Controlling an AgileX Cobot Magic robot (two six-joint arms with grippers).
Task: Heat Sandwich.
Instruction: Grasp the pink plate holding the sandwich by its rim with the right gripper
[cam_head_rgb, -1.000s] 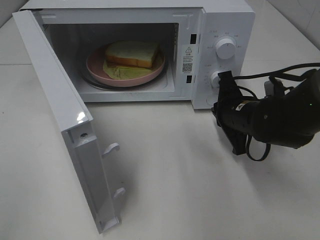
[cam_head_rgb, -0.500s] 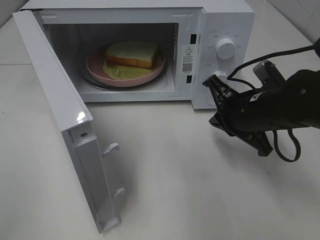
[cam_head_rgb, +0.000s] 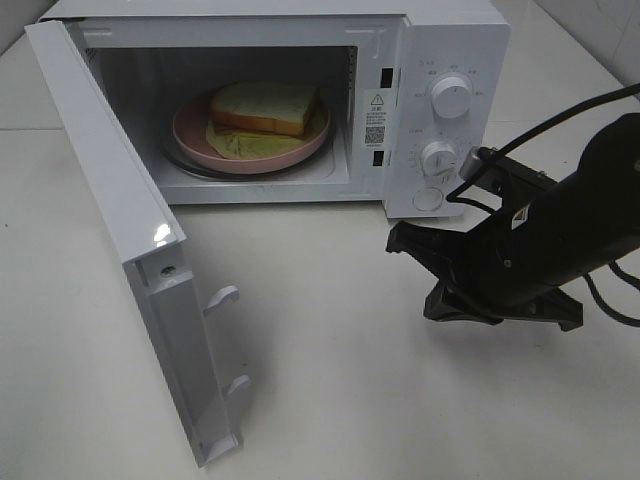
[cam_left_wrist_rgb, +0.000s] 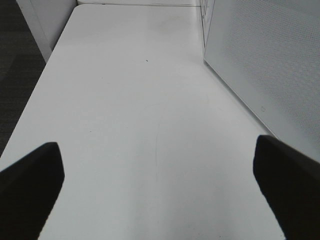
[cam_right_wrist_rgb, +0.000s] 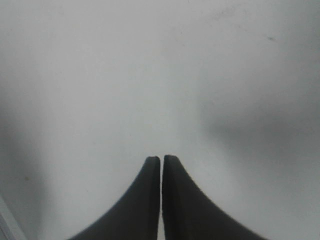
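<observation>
While the microwave (cam_head_rgb: 250, 12) stands with its door (cam_head_rgb: 110, 220) swung wide over the left side of the white table (cam_head_rgb: 330, 400), the sandwich (cam_head_rgb: 265, 108) lies on a pink plate (cam_head_rgb: 195, 135) inside the cavity. Two knobs (cam_head_rgb: 452, 98) sit on the control panel (cam_head_rgb: 485, 130). The right gripper (cam_right_wrist_rgb: 161, 160) hangs low over bare table just in front of that panel, jaws pressed together on nothing. The left gripper (cam_left_wrist_rgb: 157, 150) gapes fully, empty, near a dotted white surface (cam_left_wrist_rgb: 270, 60).

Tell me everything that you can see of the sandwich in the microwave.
The sandwich is a thick slice of pale bread with a tan crust, lying flat over a yellow-green layer that sticks out in front. It rests on the round pink plate inside the open microwave. Nothing else touches it.
</observation>
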